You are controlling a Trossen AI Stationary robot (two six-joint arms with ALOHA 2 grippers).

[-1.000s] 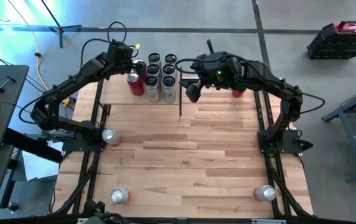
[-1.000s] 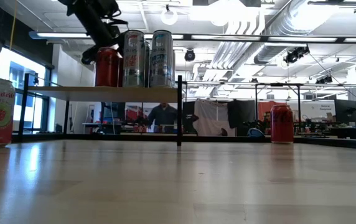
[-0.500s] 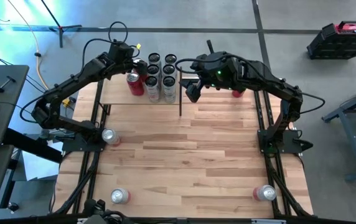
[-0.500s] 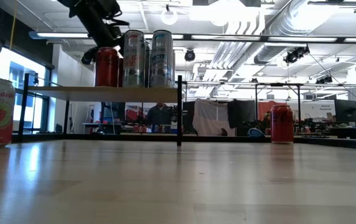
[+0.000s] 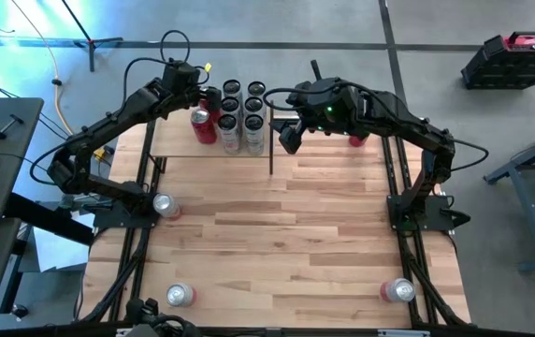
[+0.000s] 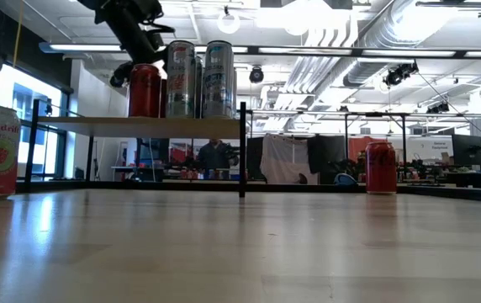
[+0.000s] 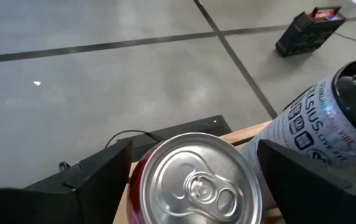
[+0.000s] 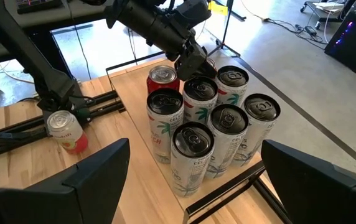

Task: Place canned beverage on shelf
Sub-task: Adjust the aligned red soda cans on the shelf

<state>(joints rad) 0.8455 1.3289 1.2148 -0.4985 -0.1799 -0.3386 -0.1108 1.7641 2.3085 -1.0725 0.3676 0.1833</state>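
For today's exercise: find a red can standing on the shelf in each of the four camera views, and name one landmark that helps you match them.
High view: red can, upper left, on the shelf.
Low view: upper left, on the shelf.
Left wrist view: bottom centre, seen from above.
Right wrist view: upper centre.
Shared landmark: the silver cans beside it.

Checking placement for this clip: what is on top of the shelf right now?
On the shelf stand two red cans and six tall silver cans clustered beside them. The left claw is closed around one of the red cans. Cans partly hide the board.
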